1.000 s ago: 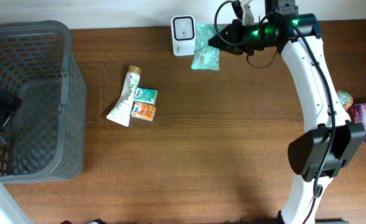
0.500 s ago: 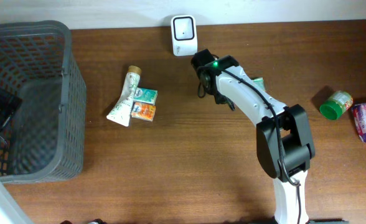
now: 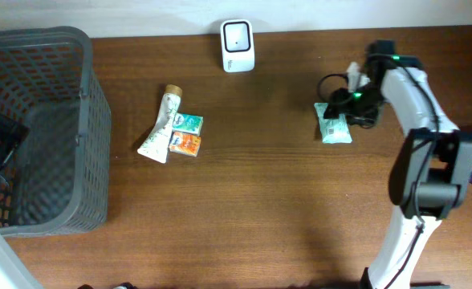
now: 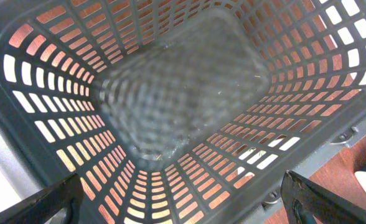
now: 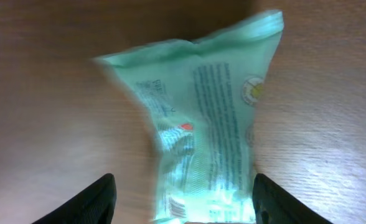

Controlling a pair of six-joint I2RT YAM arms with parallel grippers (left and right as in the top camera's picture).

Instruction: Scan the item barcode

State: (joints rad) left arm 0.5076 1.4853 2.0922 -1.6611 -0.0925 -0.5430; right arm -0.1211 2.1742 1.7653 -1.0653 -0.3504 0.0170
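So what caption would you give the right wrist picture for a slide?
Open right tool poised over a green packet lying on the wooden table.

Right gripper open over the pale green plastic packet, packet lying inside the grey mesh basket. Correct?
Not quite. The pale green plastic packet lies on the brown wooden table, well away from the grey mesh basket, as the overhead view shows. The right gripper is open over it, as you said.
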